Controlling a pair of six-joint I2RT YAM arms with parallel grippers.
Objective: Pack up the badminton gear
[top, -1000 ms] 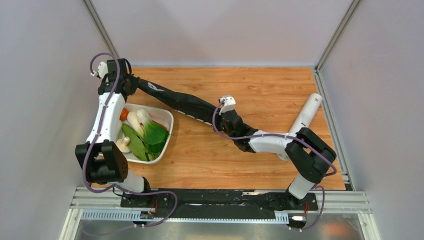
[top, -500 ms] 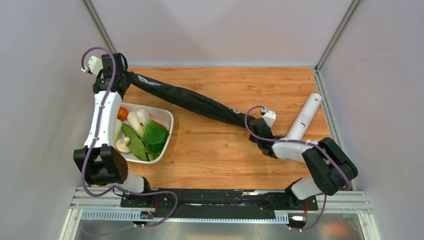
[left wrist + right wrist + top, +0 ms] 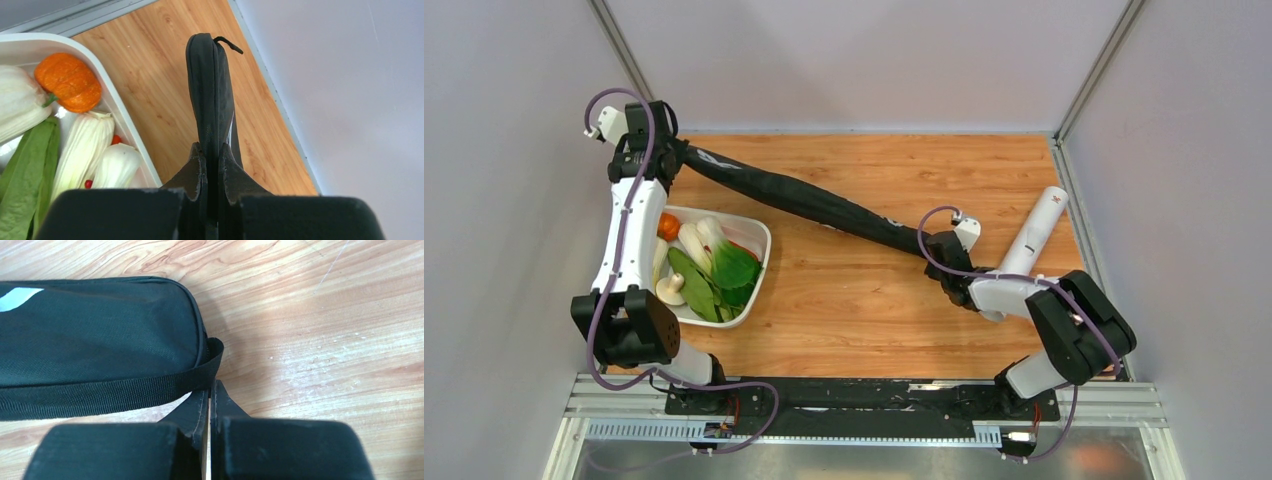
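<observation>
The black racket bag (image 3: 804, 200) lies stretched in a diagonal from the table's far left corner to the right of middle. My left gripper (image 3: 674, 158) is shut on its narrow end; in the left wrist view the bag (image 3: 207, 85) runs straight out from between the closed jaws of that gripper (image 3: 210, 147). My right gripper (image 3: 939, 247) sits at the bag's other end. In the right wrist view this gripper (image 3: 210, 385) is shut, with the fold of the bag's woven strap (image 3: 100, 392) caught at its very tips beside the bag (image 3: 95, 330). A long white tube (image 3: 1036, 235) lies to the right.
A white tray (image 3: 759, 235) of toy vegetables stands at the left beside the left arm; its rim (image 3: 117, 100) and an orange pumpkin (image 3: 67, 82) show close under the left wrist. Grey walls enclose the table on three sides, and the right arm's elbow is near the tube.
The right gripper has travelled right and nearer, drawing the bag's end with it. The left gripper has shifted slightly left and back. The bag now lies longer and straighter.
</observation>
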